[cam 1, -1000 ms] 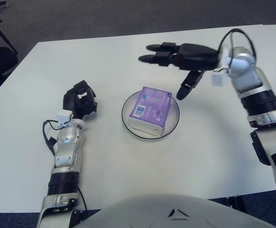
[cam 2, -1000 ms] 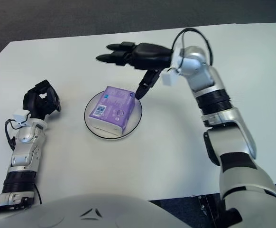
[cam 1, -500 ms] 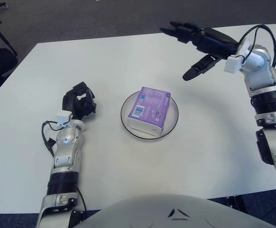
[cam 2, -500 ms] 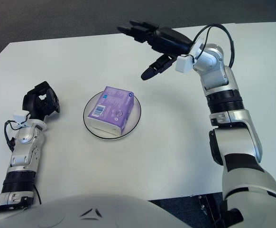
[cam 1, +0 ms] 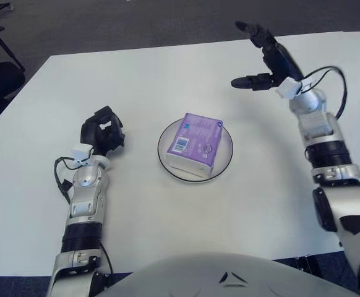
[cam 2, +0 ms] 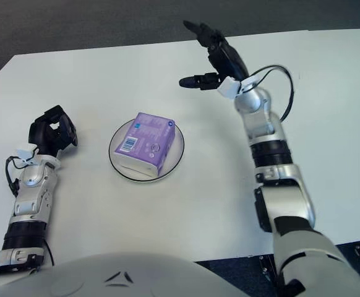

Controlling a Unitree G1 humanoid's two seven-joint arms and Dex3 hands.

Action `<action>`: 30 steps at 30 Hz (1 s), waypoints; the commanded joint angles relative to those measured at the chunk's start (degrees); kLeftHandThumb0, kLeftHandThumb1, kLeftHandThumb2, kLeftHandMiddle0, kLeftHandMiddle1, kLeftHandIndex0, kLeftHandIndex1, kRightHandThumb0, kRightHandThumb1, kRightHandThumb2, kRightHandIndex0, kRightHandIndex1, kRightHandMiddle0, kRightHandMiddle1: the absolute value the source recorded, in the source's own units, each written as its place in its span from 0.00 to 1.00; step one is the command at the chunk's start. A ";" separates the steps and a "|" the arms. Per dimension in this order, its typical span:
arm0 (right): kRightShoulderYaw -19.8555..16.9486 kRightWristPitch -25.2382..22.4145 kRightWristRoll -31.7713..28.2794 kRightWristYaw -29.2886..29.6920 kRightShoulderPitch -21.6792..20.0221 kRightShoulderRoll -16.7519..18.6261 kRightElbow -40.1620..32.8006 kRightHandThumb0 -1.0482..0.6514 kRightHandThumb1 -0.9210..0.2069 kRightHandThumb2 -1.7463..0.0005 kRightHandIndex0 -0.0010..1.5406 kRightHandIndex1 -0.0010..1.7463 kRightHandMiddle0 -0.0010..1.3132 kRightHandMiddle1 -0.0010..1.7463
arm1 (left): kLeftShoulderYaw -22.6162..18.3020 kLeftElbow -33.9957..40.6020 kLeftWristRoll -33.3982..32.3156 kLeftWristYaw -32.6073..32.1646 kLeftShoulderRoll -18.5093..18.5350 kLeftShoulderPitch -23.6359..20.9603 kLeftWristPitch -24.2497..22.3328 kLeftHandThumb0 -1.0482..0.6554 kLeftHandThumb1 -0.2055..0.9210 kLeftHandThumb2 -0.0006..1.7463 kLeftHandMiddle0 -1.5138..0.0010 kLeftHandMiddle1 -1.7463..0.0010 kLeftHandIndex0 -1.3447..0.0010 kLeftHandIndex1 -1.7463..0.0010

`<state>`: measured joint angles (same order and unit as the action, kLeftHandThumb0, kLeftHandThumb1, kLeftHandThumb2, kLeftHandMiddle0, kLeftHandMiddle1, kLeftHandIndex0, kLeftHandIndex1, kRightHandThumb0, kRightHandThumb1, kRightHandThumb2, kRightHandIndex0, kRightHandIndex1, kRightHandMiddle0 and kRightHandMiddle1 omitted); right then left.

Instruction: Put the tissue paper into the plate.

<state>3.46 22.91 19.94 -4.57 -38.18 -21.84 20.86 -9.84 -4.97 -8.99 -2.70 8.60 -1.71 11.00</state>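
In your left eye view, the purple plastic-wrapped pack of tissue paper (cam 1: 195, 140) lies inside the round white plate with a dark rim (cam 1: 224, 160), near the middle of the white table (cam 1: 167, 80). Your black three-finger right hand (cam 1: 268, 55) is raised over the table's far right part, well apart from the plate, fingers spread wide and holding nothing, forearm stretched away from you.

In your right eye view, your left hand (cam 2: 51, 132) shows left of the plate, toward the table's left edge, fingers curled in around nothing, forearm running back toward the near edge.
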 commanded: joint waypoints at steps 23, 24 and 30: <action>-10.04 -18.50 -15.36 5.11 10.58 10.22 -11.41 0.40 0.08 0.64 0.19 0.78 0.12 0.98 | 4.17 -2.92 10.12 -5.56 -5.76 9.63 8.64 0.36 0.77 0.56 0.08 0.00 0.15 0.00; -10.16 -18.89 -15.95 5.08 11.16 10.63 -11.98 0.41 0.07 0.65 0.18 0.79 0.13 0.98 | 4.22 -2.53 10.17 -5.55 -5.79 9.82 8.61 0.36 0.77 0.56 0.08 0.00 0.15 0.00; -11.81 -22.72 -20.25 5.20 13.73 13.04 -15.12 0.41 0.09 0.62 0.16 0.81 0.19 1.00 | 4.49 -0.87 10.02 -5.60 -6.10 10.42 9.34 0.36 0.78 0.56 0.08 0.00 0.15 0.00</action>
<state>-6.82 2.75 3.02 0.35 -26.51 -10.70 8.25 -7.61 -0.48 0.75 -7.06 8.66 -1.04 19.22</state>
